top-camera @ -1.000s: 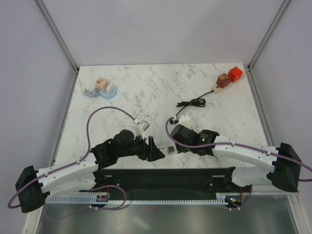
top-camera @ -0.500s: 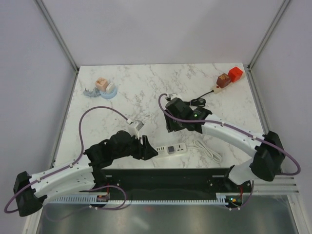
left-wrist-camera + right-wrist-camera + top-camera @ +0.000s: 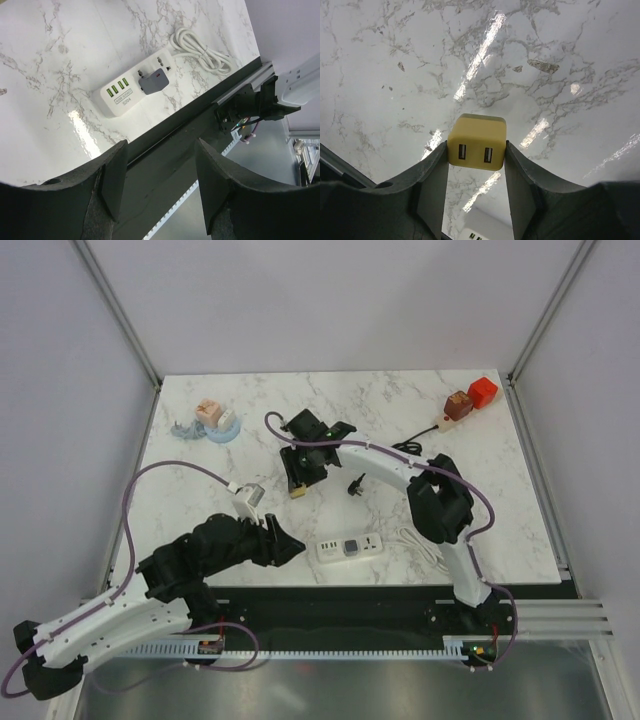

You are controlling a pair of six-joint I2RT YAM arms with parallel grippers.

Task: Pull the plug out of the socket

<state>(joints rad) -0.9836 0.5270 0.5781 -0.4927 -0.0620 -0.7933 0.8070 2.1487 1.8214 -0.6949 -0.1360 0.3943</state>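
A white power strip [image 3: 350,546] lies near the table's front edge, with a grey adapter [image 3: 350,548] plugged into it. Both show in the left wrist view: the strip [image 3: 125,92] and the adapter [image 3: 153,82]. My right gripper [image 3: 299,486] is left of and beyond the strip, shut on a yellow two-port USB plug [image 3: 298,494]. In the right wrist view the plug [image 3: 477,141] sits between the fingers of the gripper [image 3: 476,152], above the marble. My left gripper [image 3: 290,540] is open and empty, just left of the strip; in its own view [image 3: 159,150] it hangs over the table's front rail.
The strip's white cord [image 3: 425,546] is coiled to its right. A small black plug [image 3: 357,483] and a black coiled cable [image 3: 405,449] lie mid-table. A brown and a red adapter sit on a strip [image 3: 468,400] at the back right. A blue dish [image 3: 213,421] with small items is back left.
My right gripper moved away from the power strip and swung back and left with the yellow plug in it. My left gripper drew back to the left, off the strip.
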